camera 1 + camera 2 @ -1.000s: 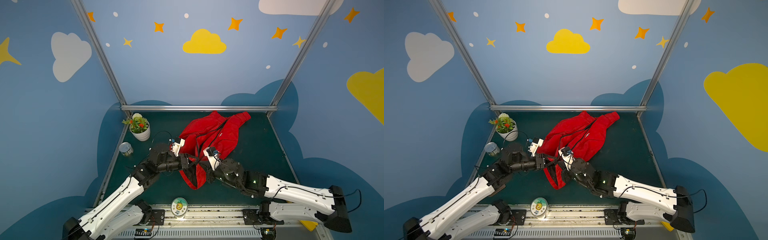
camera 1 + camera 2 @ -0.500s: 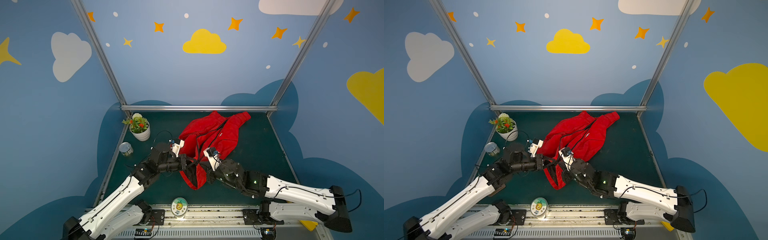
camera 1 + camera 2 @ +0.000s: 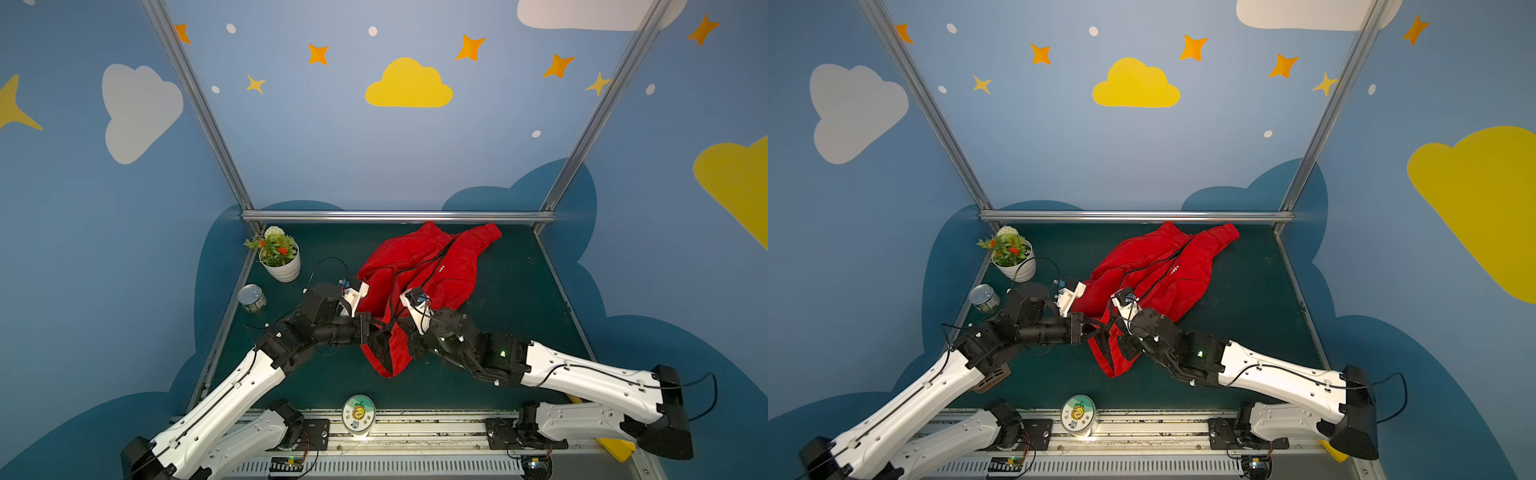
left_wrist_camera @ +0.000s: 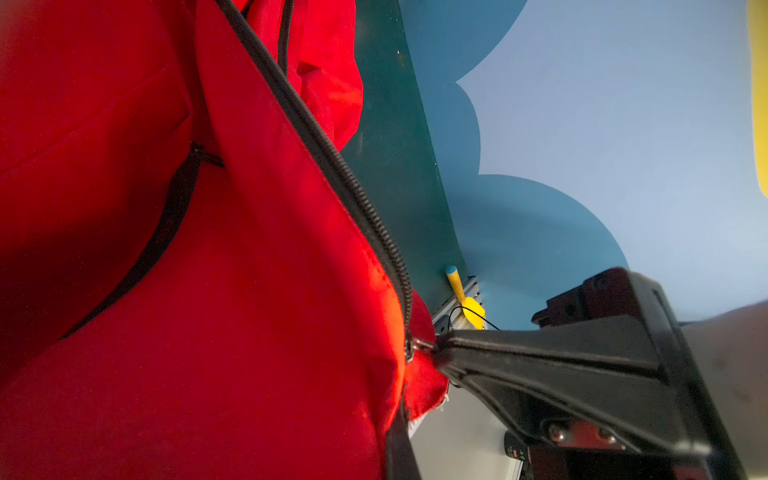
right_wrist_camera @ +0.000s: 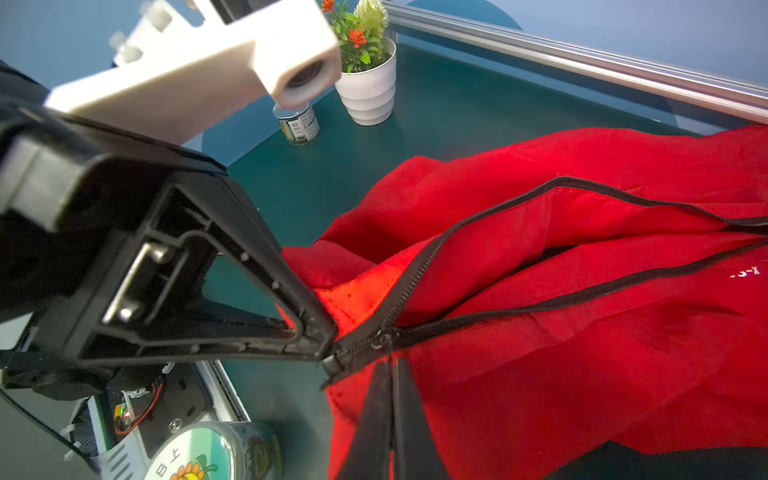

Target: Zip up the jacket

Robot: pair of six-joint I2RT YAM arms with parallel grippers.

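The red jacket [image 3: 436, 270] [image 3: 1167, 274] lies crumpled on the green table, its black front zipper open above the slider [image 5: 382, 341]. My left gripper [image 3: 377, 327] [image 3: 1095, 329] reaches in from the left. In the right wrist view the left gripper [image 5: 330, 353] is shut on the zipper's bottom end at the hem. My right gripper [image 3: 399, 336] [image 5: 388, 365] is shut, fingers pressed together just below the slider. In the left wrist view the right gripper [image 4: 440, 353] pinches the zipper pull [image 4: 420, 344]. Red fabric [image 4: 208, 291] hides most of my left fingers [image 4: 397, 453].
A white pot of flowers [image 3: 280, 257] and a tin can [image 3: 252, 298] stand at the table's left side. A round sunflower-lidded tub [image 3: 358, 415] sits at the front edge. A metal rail [image 3: 395, 216] bounds the back. A yellow tool [image 4: 463, 295] lies by the right front corner.
My left gripper has closed on the jacket's bottom zipper end. Both arms and the jacket have hardly moved.
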